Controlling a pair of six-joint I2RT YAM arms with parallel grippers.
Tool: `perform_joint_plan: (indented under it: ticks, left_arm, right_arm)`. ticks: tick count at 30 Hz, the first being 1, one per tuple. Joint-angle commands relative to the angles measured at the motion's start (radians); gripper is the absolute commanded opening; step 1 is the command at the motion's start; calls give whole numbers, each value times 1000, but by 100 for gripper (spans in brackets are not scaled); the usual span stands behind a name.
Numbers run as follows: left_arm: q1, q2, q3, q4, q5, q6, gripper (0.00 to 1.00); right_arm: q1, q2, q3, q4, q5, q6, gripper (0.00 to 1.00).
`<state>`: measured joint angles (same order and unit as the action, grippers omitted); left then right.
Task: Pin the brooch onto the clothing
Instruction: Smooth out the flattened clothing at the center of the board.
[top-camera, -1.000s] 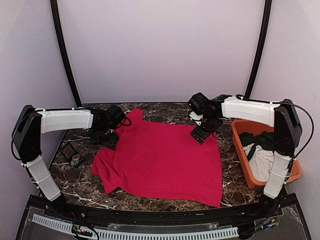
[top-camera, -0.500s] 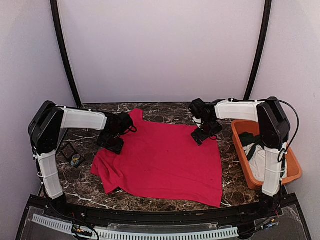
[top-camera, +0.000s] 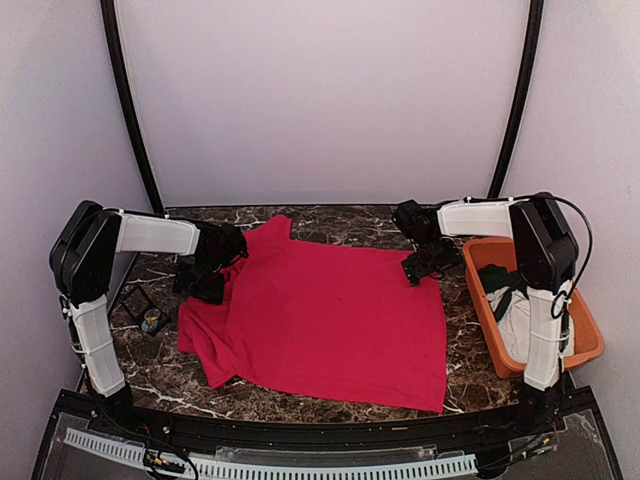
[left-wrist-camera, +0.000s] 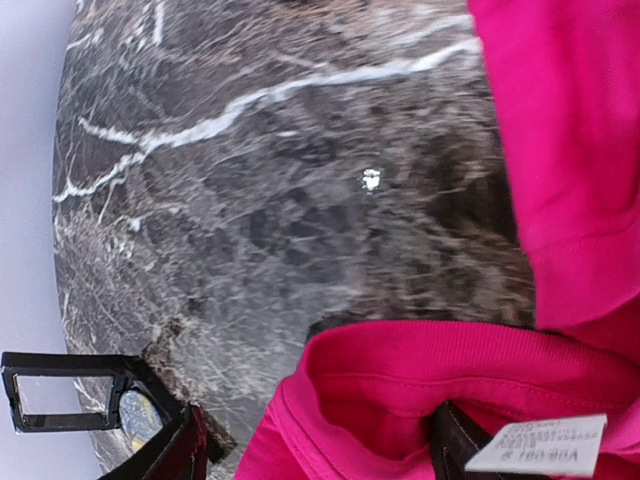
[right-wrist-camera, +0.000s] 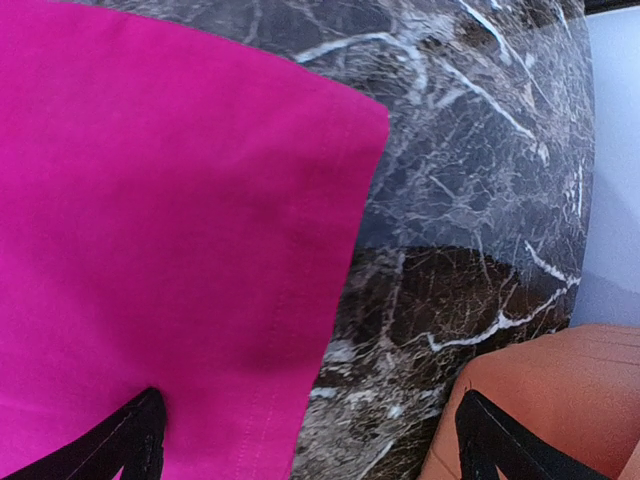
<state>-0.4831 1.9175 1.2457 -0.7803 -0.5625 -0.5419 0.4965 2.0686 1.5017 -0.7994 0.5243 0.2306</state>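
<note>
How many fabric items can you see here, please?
3: the red T-shirt spread on the table; a dark green garment and white cloth in the orange bin. Others may hide beneath.

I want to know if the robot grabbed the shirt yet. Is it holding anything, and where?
Nothing looks held. The left gripper and the right gripper are both open, and the red T-shirt only lies between their spread fingers.

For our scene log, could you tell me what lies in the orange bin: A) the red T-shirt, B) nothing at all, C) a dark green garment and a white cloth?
C: the top view shows a dark green garment over a white cloth inside the orange bin; the red T-shirt lies spread on the table.
</note>
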Motion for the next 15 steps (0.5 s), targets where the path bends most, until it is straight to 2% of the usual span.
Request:
perform_joint_plan:
  ticks: [1, 8, 13, 15]
  left_arm:
    - [25, -45, -44, -65, -17, -64, 76]
    - [29, -162, -38, -21, 21, -87, 75]
    - [29, -319, -11, 96, 91, -18, 78]
    - [29, -341, 23, 126, 104, 22, 83]
  right_arm:
    - [-59, -18, -11, -2, 26, 56, 99]
    - [-73, -52, 77, 8, -23, 4, 99]
    - [4, -141, 77, 71, -68, -88, 99]
    - [43, -166, 77, 77, -101, -112, 99]
